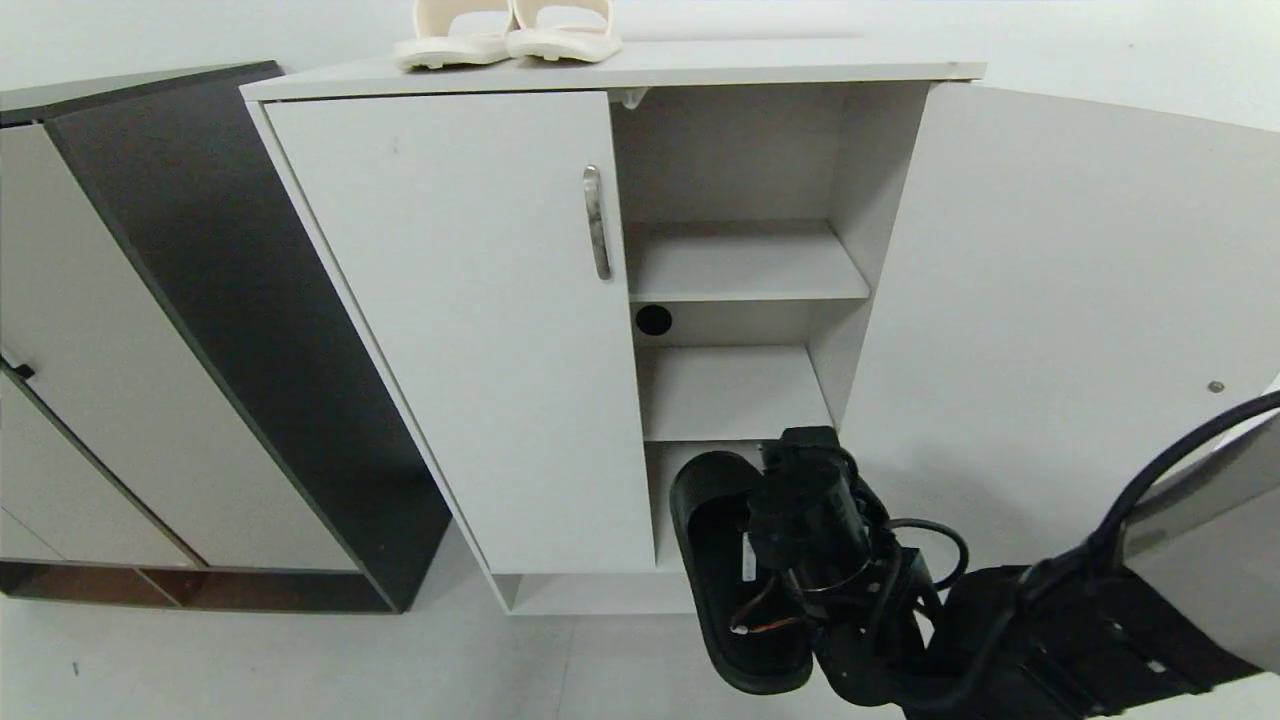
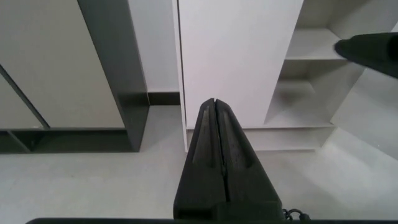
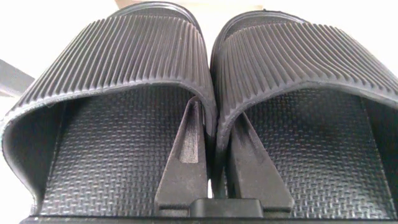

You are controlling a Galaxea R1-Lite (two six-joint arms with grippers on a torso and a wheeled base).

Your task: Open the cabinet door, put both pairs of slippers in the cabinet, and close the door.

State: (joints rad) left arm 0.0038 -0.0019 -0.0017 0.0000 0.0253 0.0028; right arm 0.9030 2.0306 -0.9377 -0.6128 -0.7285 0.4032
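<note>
Far left: dark cabinet (image 1: 250,330), standing just beside the white cabinet (image 1: 700,68).

Left gripper (image 2: 215,109): fingers pressed flat together, nothing between them. It hangs above the pale floor (image 2: 93,180), facing the bottom of the white cabinet's left door (image 1: 450,330).

Left door: closed, with an upright metal handle (image 1: 596,222) at its right edge.

Cream slippers (image 1: 507,35): a pair side by side on the cabinet top, above the left door, touching each other.

Right half of the cabinet: open. Two shelves, upper (image 1: 745,265) and lower (image 1: 730,392), both bare. Round hole (image 1: 653,320) in the back wall between them.

Black slippers (image 1: 715,560): held off the floor in front of the lowest compartment, far end at its opening. Cannot tell whether they touch the compartment floor.

Right gripper (image 3: 214,149): closed on the black slippers. One finger sits inside each slipper, and the two inner strap walls are pinched together between them. The pair lies side by side, ribbed straps up.

Right door (image 1: 1050,330): swung wide open to the right.
</note>
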